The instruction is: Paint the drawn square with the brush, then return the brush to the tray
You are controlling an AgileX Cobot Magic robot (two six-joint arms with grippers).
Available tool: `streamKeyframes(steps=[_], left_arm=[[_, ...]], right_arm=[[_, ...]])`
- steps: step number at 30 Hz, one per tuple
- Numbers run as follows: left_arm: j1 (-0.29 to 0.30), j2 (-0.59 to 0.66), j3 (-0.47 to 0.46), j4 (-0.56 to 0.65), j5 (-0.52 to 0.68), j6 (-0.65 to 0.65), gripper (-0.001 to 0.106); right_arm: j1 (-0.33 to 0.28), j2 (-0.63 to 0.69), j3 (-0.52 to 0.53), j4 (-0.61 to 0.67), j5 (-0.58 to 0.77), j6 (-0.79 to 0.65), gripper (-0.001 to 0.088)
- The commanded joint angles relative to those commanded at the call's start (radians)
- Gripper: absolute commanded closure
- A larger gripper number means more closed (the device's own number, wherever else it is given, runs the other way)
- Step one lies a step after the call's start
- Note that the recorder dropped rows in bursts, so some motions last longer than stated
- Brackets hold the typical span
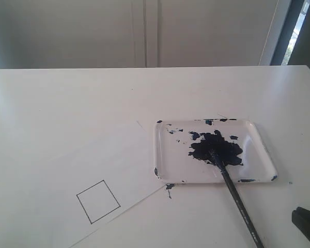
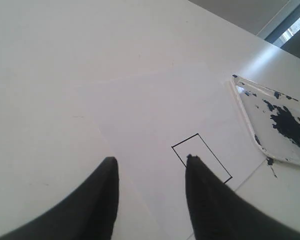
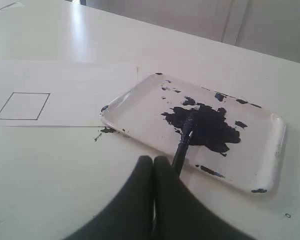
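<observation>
The drawn square is blank, a thin tilted outline on the white paper sheet. The brush lies with its dark tip in the paint blotch of the tray, its handle sloping over the near rim towards the table's front. My right gripper is shut and empty, just short of the brush handle and the tray; it shows at the bottom right corner, apart from the handle. My left gripper hangs open over the paper, one finger covering part of the square.
The tray overlaps the paper's right corner. Small paint specks lie on the table just in front of the tray. A white wall stands behind the table's far edge.
</observation>
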State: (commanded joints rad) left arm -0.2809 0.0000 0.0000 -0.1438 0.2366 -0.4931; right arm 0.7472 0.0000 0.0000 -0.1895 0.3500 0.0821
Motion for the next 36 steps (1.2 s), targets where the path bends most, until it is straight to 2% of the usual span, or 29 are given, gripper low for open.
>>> streamKeyframes(steps=[18,24,26,30,33,36], left_arm=[[0.0,0.0,0.0,0.0,0.0,0.0,0.057],[0.0,0.0,0.0,0.0,0.0,0.0,0.057],[0.0,0.0,0.0,0.0,0.0,0.0,0.057],[0.0,0.0,0.0,0.0,0.0,0.0,0.057],[0.0,0.0,0.0,0.0,0.0,0.0,0.057],[0.0,0.0,0.0,0.0,0.0,0.0,0.057]], right_arm=[[0.0,0.0,0.0,0.0,0.0,0.0,0.0868],[0.0,0.0,0.0,-0.051,-0.01,-0.024,0.0868],[0.0,0.0,0.0,-0.051,-0.066,-0.024,0.0868],[0.0,0.0,0.0,-0.047,-0.29,0.008,0.0868],[0.0,0.022,0.0,-0.044,-0.508,0.071,0.0868],[0.0,0.122,0.0,-0.044,-0.738,0.13,0.0868]])
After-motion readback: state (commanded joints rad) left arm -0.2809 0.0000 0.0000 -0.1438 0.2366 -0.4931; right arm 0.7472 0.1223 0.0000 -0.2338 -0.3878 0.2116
